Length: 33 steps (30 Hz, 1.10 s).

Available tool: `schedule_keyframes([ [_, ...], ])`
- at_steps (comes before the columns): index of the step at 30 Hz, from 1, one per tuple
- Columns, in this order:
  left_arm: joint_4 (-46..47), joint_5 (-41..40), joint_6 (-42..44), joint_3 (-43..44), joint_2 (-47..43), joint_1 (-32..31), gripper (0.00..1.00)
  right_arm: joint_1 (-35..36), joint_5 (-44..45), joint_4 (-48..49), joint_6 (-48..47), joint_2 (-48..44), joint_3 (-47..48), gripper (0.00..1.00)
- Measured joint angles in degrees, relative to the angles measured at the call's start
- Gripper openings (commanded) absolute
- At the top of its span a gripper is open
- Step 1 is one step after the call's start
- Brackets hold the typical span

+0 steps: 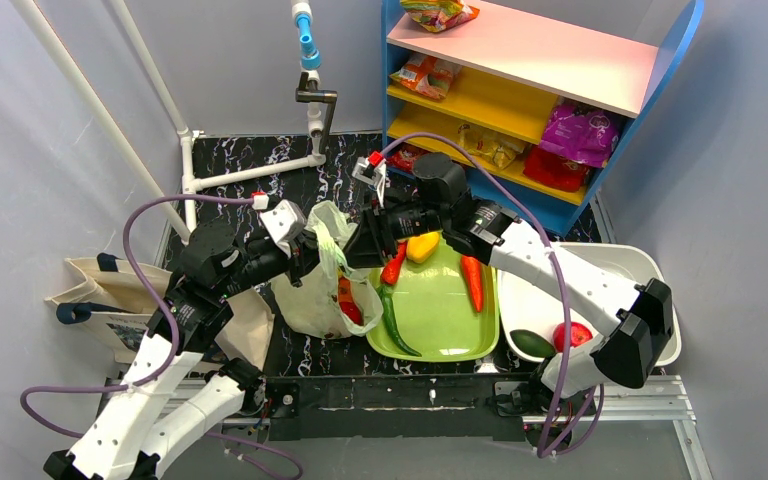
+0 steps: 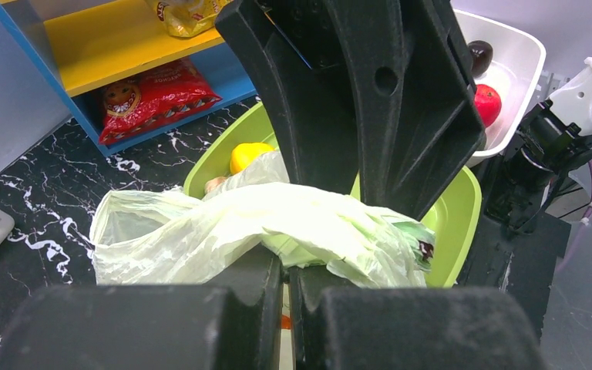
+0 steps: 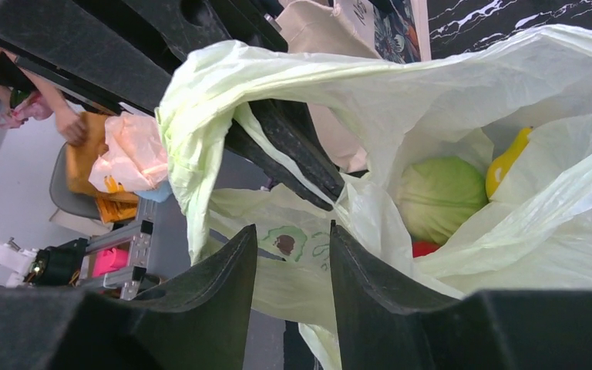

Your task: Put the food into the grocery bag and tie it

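The pale-green grocery bag (image 1: 315, 295) stands between my arms, left of the green tray (image 1: 430, 352). My left gripper (image 1: 312, 252) is shut on the bag's rim, and the film drapes over its fingertips in the left wrist view (image 2: 285, 258). My right gripper (image 1: 368, 245) is open at the opposite rim, with printed bag film lying between its fingers (image 3: 293, 235). Inside the bag (image 3: 509, 77) I see a green cabbage (image 3: 441, 199), a yellow piece (image 3: 509, 158) and something red (image 3: 425, 248). A yellow pepper (image 1: 422, 246), a red chili (image 1: 393, 265), a carrot (image 1: 473, 282) and a green chili (image 1: 395, 322) lie on the tray.
A white tub (image 1: 650, 270) at the right holds an avocado (image 1: 532, 343) and a red tomato (image 1: 572, 335). A beige canvas tote (image 1: 110, 290) lies at the left. A blue shelf (image 1: 530, 90) with snack packets stands behind. A white pipe frame (image 1: 250, 172) is at the back left.
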Motion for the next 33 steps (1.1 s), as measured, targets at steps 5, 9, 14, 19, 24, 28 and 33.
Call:
schedule_keyframes([
  [5,-0.6,0.0,-0.2,0.1,-0.3,0.0,0.0,0.0,-1.2,0.5,-1.0,0.8,-0.3,0.52],
  [9,-1.5,-0.3,-0.5,0.1,-1.0,0.0,0.0,0.0,-5.4,1.1,-1.4,1.4,-0.4,0.6],
  [14,-2.2,-1.0,-1.0,0.2,-1.4,0.0,0.0,0.3,-8.1,6.4,-1.1,0.4,-4.0,0.64],
  [19,-2.8,-1.3,-1.7,0.2,-1.4,0.0,0.0,1.1,-7.2,10.0,-0.8,-0.1,-5.9,0.66],
  [24,-2.9,-1.8,-2.1,0.2,-1.4,0.0,0.0,2.9,-4.4,11.6,-0.8,-0.1,-5.9,0.66],
  [28,-3.0,-2.1,-2.4,0.2,-1.5,0.0,0.0,4.2,-1.7,12.7,-0.8,0.1,-5.9,0.66],
  [33,-3.3,-2.8,-2.3,0.5,-1.6,0.0,0.0,4.7,0.1,14.2,-0.8,0.9,-5.9,0.67],
])
